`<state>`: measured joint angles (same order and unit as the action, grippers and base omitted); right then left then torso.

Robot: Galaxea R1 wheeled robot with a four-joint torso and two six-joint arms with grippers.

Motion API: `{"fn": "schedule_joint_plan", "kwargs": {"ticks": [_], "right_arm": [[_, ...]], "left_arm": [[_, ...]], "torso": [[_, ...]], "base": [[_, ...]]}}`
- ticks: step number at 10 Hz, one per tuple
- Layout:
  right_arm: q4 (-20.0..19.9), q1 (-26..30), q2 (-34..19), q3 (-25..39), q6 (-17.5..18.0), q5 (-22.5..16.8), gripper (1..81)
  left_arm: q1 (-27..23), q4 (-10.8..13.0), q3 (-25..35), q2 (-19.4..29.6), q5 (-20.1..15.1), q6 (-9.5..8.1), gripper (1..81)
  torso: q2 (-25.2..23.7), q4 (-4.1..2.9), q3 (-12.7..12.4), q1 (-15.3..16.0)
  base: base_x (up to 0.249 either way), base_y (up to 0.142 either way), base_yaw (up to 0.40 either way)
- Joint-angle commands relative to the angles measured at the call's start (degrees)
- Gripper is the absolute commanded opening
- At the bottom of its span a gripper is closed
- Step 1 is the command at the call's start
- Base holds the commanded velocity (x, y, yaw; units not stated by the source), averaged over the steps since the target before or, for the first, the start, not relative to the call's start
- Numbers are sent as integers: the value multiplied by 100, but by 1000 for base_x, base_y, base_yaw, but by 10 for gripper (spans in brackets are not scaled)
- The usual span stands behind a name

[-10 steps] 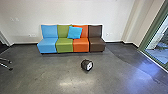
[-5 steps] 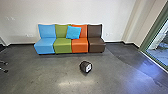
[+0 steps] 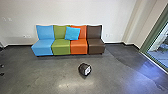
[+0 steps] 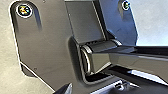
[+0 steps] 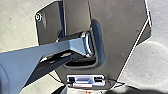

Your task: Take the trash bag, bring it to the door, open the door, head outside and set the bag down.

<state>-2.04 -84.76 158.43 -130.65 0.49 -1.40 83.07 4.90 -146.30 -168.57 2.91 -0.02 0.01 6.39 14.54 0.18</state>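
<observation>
From high up, the head view faces forward and down across the floor (image 3: 45,72), while both wrist views share the robot's dark plate (image 4: 45,40), seen close.

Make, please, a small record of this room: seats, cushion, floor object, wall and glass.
seats: side by side; blue seat, green seat, orange seat, brown seat
cushion: bright blue, leaning across green and orange backrests
floor object: dark, rounded, white on one side; unclear whether trash bag
wall: pale, behind seats
glass: green-framed, at head view's right
</observation>
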Motion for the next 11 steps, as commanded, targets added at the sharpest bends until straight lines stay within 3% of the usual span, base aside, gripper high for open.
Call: {"fn": "schedule_joint_plan", "kwargs": {"ticks": [1,11], "right_arm": [[19,112,-98,58,-14,-413,811],[1,130,-81,49,-14,-405,811]], "left_arm": [[-93,-24,57,25,-370,2,811],[-93,-24,57,16,-370,-6,811]], "torso": [[-1,0,0,0],[-1,0,2,-5]], "base": [[162,0,0],[161,0,0]]}}
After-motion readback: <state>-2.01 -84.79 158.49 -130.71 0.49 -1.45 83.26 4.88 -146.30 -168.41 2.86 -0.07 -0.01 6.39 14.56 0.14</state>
